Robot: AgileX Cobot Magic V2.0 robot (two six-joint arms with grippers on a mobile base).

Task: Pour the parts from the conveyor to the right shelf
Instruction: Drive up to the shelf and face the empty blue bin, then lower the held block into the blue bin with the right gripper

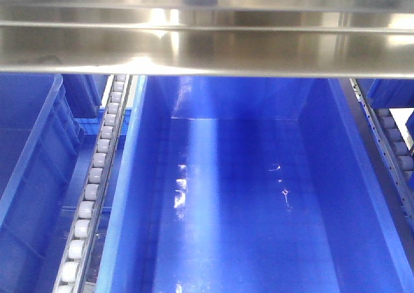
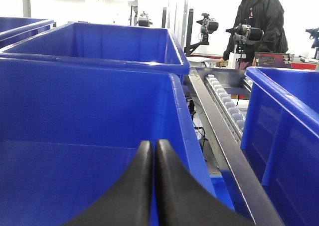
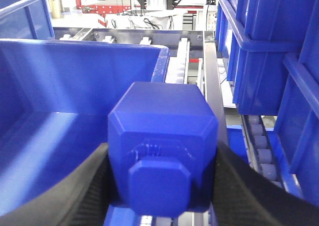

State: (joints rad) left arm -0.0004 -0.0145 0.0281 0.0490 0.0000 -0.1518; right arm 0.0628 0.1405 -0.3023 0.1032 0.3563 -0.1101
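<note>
Block: the blue part [image 3: 162, 148] fills the lower centre of the right wrist view, nub toward the camera, clamped between the two black fingers [image 3: 75, 191] of the right gripper [image 3: 162, 186].
Right gripper pose: held level over the rim of a blue bin [image 3: 75, 76] at left; jaws spread to the block's width, touching both its sides.
Left gripper: [image 2: 152, 151] at bottom centre of the left wrist view, black fingers pressed together with nothing between, just above a bin wall [image 2: 89, 106].
Shelf: roller track [image 2: 227, 104] and steel frame run between bins; a person [image 2: 256, 24] stands at upper right.
Front view only: an empty-floored bin [image 1: 246, 202] under a steel beam [image 1: 207, 41], white rollers [image 1: 97, 176] at left; no gripper shown.
</note>
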